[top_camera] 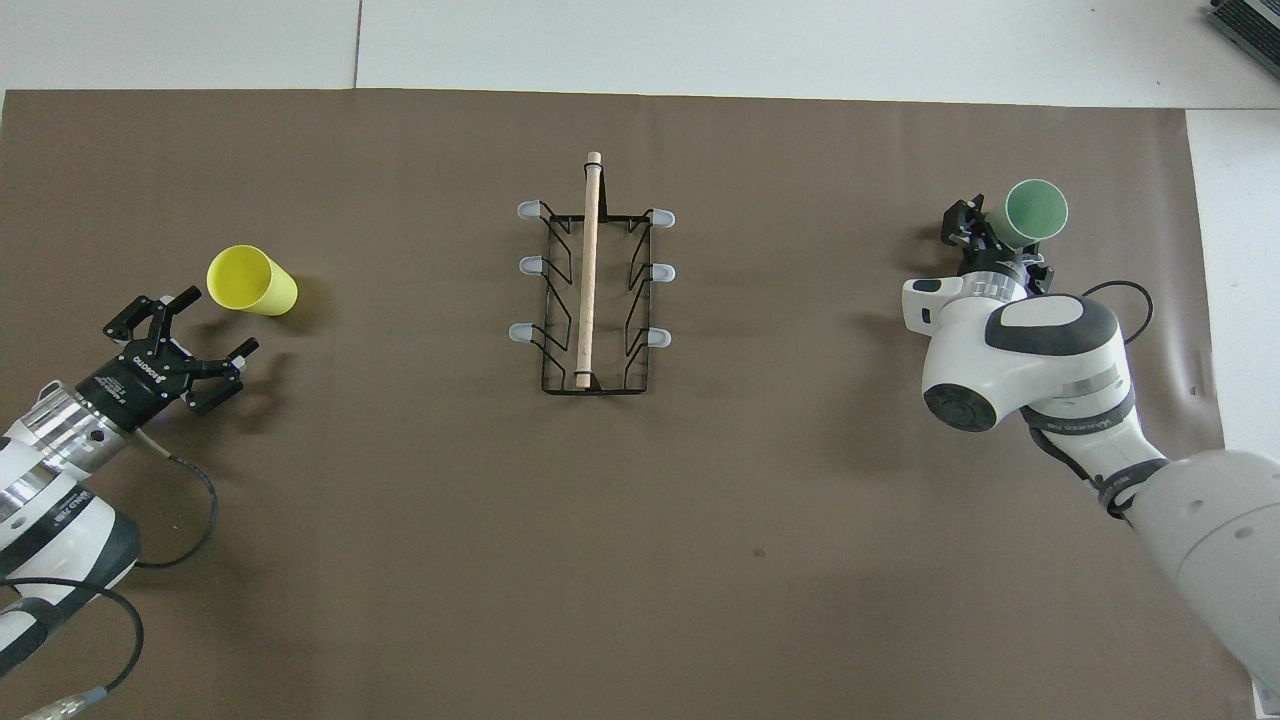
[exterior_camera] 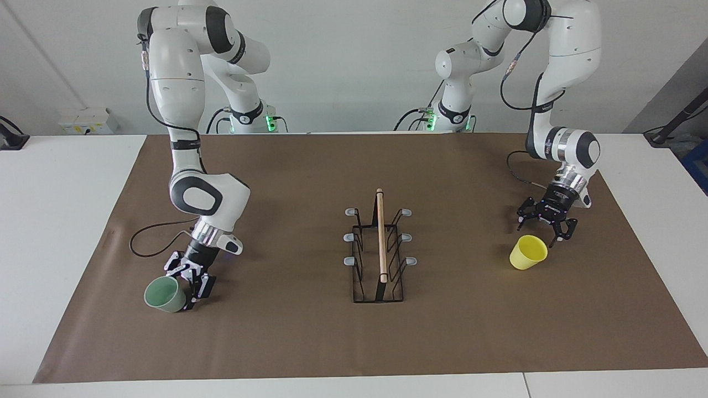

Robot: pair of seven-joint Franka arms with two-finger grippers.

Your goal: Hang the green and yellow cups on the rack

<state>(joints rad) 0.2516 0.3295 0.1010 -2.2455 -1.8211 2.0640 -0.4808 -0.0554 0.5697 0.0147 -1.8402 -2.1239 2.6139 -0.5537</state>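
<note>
The pale green cup (exterior_camera: 165,294) is at the right arm's end of the mat, tilted with its mouth showing. My right gripper (exterior_camera: 191,286) is open at the cup's wall, low over the mat. In the overhead view the green cup (top_camera: 1036,212) sits at that gripper's (top_camera: 1000,240) tip. The yellow cup (exterior_camera: 528,252) stands on the mat at the left arm's end. My left gripper (exterior_camera: 539,235) is open just above the mat, beside the yellow cup (top_camera: 250,281) on the robots' side, not touching it; it also shows from overhead (top_camera: 220,320). The rack (exterior_camera: 381,237) stands mid-mat with bare prongs.
A brown mat (exterior_camera: 310,342) covers most of the white table. The rack's wooden rod (top_camera: 590,270) runs lengthwise away from the robots. A black cable (exterior_camera: 144,243) loops on the mat by the right arm.
</note>
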